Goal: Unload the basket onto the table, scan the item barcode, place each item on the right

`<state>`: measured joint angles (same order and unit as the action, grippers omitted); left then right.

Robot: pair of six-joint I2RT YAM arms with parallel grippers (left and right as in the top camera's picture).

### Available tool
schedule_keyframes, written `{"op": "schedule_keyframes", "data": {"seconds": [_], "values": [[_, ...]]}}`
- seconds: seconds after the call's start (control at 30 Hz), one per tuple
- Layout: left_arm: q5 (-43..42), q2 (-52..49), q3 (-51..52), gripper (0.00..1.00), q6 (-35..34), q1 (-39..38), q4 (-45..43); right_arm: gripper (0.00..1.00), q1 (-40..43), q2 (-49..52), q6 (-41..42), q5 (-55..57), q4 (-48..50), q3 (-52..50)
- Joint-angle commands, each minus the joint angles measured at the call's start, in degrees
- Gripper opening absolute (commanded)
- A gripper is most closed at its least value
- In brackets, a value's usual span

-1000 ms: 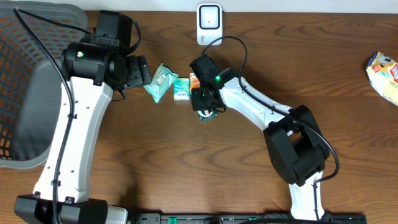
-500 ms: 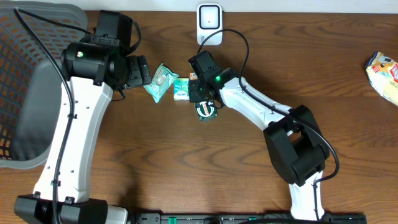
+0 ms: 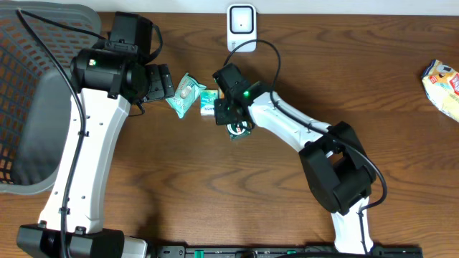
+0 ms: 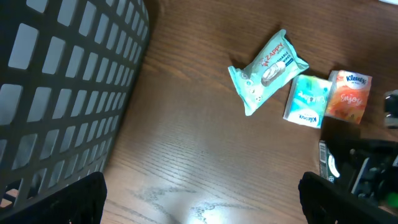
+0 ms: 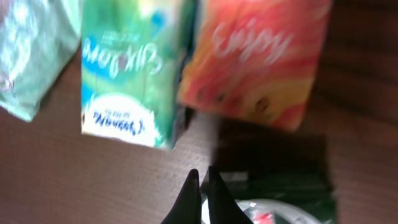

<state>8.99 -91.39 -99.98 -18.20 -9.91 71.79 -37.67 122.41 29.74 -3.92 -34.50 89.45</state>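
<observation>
Over the last second my right arm has swung left along the far side of the table. The right fingers (image 5: 192, 194), pressed together and holding nothing, now point at the left edge of a dark packet near the green tissue pack (image 5: 134, 68) and the orange tissue pack (image 5: 261, 56). This dark packet, with a white ring (image 3: 237, 130), lies just under the wrist. The packs themselves have not shifted. I read this as lining up for a pick or a nudge. Nothing is lifted, so the scan has not begun, and I cannot tell which pack is meant. The two packs lie flat, close side by side, near the middle of the table's far edge. They sit just short of the white scanner (image 3: 242, 27), with a teal wipes pouch (image 3: 185, 94) beside them on the left. Both look like soft film packs, printed faces up. No barcode shows, so I judge it sits underneath. The left fingers (image 4: 81, 199) are spread wide and empty, near the basket (image 3: 43, 93).
</observation>
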Motion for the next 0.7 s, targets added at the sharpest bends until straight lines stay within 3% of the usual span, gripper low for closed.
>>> {"op": "schedule_keyframes", "data": {"seconds": [0.0, 0.33, 0.67], "values": [[0.7, 0.1, 0.2, 0.98, -0.5, 0.1, 0.2, 0.01, -1.3, 1.0, 0.7, 3.5, -0.3, -0.8], [0.7, 0.1, 0.2, 0.98, -0.5, 0.1, 0.2, 0.01, -1.7, 1.8, 0.7, 5.9, -4.8, -1.1], [0.7, 0.1, 0.2, 0.98, -0.5, 0.1, 0.2, 0.01, -1.5, 1.7, 0.7, 11.5, -21.2, -1.1]]}}
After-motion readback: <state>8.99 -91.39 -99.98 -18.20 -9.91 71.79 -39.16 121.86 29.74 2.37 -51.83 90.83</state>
